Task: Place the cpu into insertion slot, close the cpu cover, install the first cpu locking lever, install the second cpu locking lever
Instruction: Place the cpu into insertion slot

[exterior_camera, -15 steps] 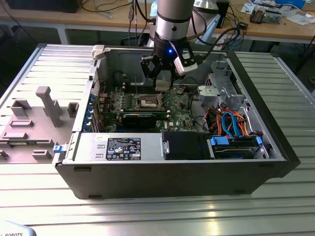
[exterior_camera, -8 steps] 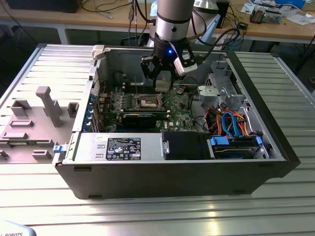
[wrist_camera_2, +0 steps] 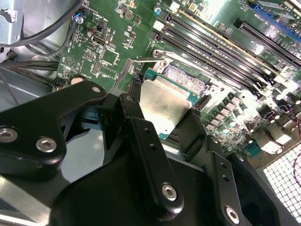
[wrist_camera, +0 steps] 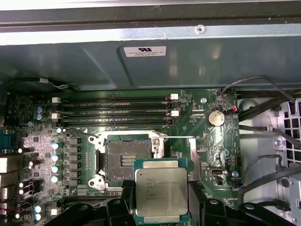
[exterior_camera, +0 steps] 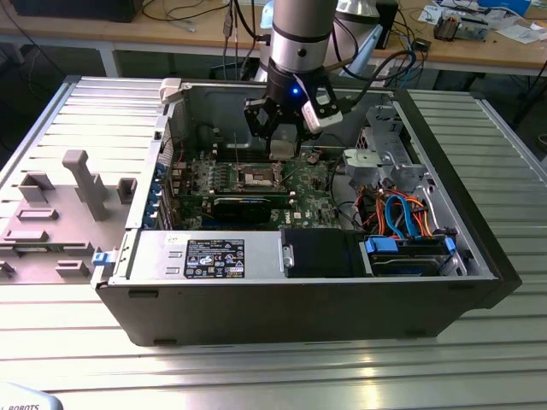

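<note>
1. Here, the black two-fingered gripper (exterior_camera: 283, 145) sat upper centre in the exterior view — clamped on the small square silver-topped cpu (wrist_camera: 162, 190).
2. The dark, metal-edged insertion slot (wrist_camera: 128, 161) lay uncovered just beside it.

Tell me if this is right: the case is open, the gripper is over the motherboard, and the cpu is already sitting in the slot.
Not quite. The first wrist view shows the slot empty, with the cpu clamped in the gripper, clear of it. The case is open and the gripper is over the motherboard, as you said.
</note>
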Motion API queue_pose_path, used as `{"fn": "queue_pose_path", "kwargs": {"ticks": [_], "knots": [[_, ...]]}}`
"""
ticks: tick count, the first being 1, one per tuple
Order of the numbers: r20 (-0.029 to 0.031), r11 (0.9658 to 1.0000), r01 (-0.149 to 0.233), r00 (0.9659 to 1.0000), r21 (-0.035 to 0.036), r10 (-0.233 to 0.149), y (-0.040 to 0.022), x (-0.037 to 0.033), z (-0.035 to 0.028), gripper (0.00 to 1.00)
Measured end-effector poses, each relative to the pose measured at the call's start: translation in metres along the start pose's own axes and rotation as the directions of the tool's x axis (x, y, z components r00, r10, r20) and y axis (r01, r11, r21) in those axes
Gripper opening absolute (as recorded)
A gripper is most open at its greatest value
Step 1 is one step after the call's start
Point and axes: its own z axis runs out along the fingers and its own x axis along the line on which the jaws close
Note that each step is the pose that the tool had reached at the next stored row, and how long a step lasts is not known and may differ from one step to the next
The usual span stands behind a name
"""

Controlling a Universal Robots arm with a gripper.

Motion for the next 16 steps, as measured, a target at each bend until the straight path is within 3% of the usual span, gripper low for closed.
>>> {"fn": "queue_pose_path", "kwargs": {"ticks": [16], "knots": [[0.0,1.0,0.0,1.0,0.0,0.0,-0.0005,-0.0001,0.0039,0.55]]}}
